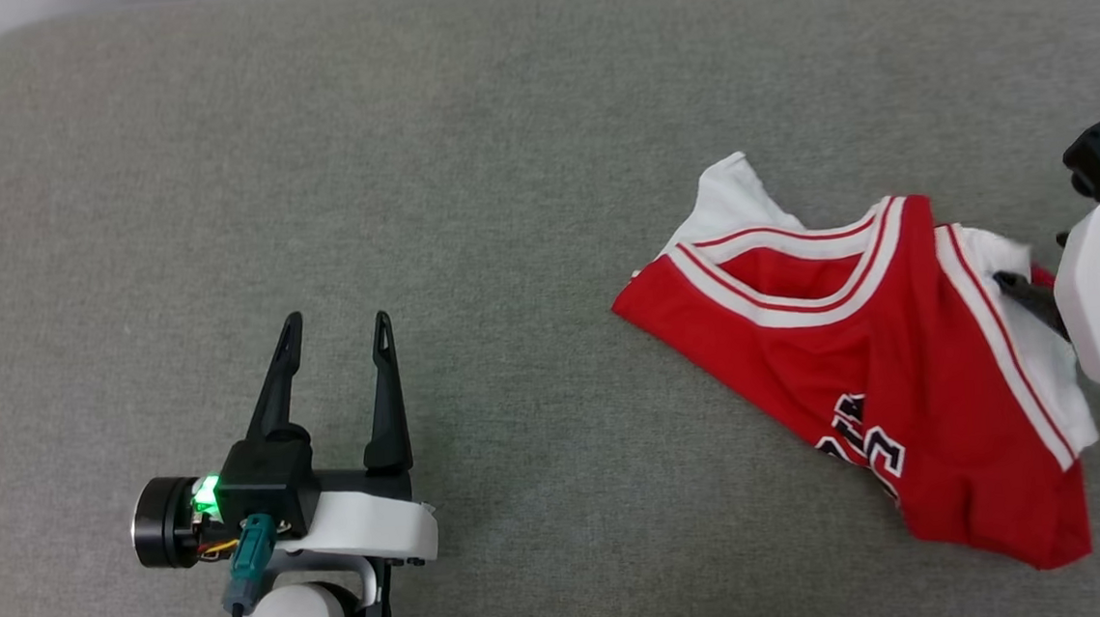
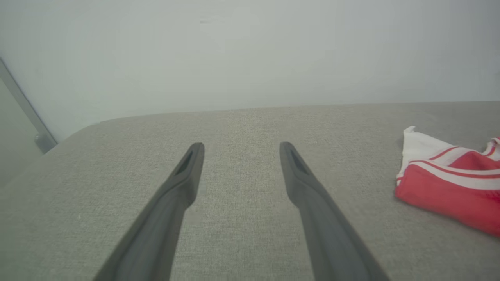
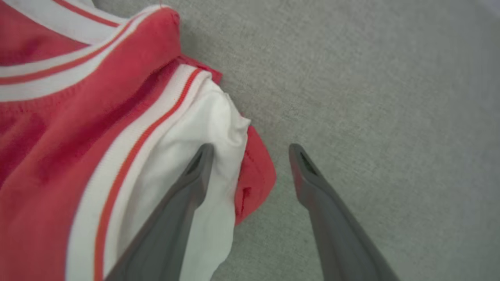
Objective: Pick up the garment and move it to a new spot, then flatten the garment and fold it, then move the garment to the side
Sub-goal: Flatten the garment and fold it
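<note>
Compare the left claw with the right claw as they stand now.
The left claw stands over bare grey surface, apart from the garment; the right claw is at its white sleeve. Nothing lies between the left claw's fingers; the right claw's straddle the garment's edge. Both are open, gripping nothing.

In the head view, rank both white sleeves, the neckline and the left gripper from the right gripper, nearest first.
1. Near white sleeve, at the right gripper fingers.
2. Neckline, left of it.
3. Far white sleeve, farther left, higher.
4. Left gripper, lower left.
</note>
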Available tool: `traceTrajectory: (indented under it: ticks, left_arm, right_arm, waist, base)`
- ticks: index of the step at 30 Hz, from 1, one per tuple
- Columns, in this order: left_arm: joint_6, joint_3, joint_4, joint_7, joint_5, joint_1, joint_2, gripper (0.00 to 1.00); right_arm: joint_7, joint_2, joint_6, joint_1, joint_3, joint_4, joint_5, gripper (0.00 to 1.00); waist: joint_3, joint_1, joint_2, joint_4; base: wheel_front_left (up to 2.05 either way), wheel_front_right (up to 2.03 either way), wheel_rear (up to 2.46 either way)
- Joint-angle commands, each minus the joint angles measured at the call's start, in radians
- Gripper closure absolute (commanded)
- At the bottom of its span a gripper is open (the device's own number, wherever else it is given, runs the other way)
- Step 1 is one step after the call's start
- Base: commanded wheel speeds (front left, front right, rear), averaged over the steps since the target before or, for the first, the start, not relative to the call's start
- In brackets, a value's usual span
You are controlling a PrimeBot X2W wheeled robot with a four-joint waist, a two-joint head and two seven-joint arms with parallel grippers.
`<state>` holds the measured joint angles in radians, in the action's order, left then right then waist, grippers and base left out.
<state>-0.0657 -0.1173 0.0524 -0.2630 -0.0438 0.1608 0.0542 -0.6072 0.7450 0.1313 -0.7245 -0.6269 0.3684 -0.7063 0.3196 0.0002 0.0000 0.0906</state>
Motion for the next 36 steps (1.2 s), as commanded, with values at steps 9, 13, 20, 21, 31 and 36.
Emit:
traceTrajectory:
  ticks: [9,13,20,21,31,36]
  left_arm:
    - [-0.008,0.003,0.005,-0.003,-0.005,0.029,-0.003,0.00]
    - [-0.009,0.012,0.011,-0.003,-0.003,0.018,-0.004,0.00]
    - [-0.003,0.018,0.021,-0.003,0.003,0.001,-0.003,0.00]
    - [-0.002,0.019,0.023,-0.003,0.003,-0.004,-0.004,0.00]
    - [0.006,0.035,0.030,-0.003,0.004,-0.057,-0.004,0.00]
    - [-0.002,0.043,0.024,-0.003,-0.002,-0.081,-0.004,0.00]
  right_arm:
    - [0.046,-0.062,-0.001,0.024,-0.122,0.199,-0.026,0.00]
    - [0.129,-0.064,-0.001,0.013,-0.155,0.207,-0.048,1.00]
    - [0.299,-0.019,-0.001,-0.057,-0.141,0.202,-0.074,1.00]
    - [0.323,-0.013,-0.001,-0.067,-0.139,0.200,-0.078,1.00]
    - [0.490,0.054,-0.001,-0.100,-0.073,0.151,-0.110,1.00]
    - [0.557,0.028,-0.001,-0.064,-0.013,0.062,-0.082,1.00]
  waist:
    - [0.053,-0.0002,0.0000,0.039]
    - [0.037,-0.0002,0.0000,0.021]
    - [-0.015,-0.0002,0.0000,-0.010]
    - [-0.026,-0.0002,0.0000,-0.015]
    - [-0.118,-0.0002,0.0000,-0.034]
    - [-0.146,-0.0002,0.0000,-0.028]
  base:
    - [0.00,0.00,0.00]
    - [0.00,0.00,0.00]
    - [0.00,0.00,0.00]
    - [0.00,0.00,0.00]
    - [0.00,0.00,0.00]
    - [0.00,0.00,0.00]
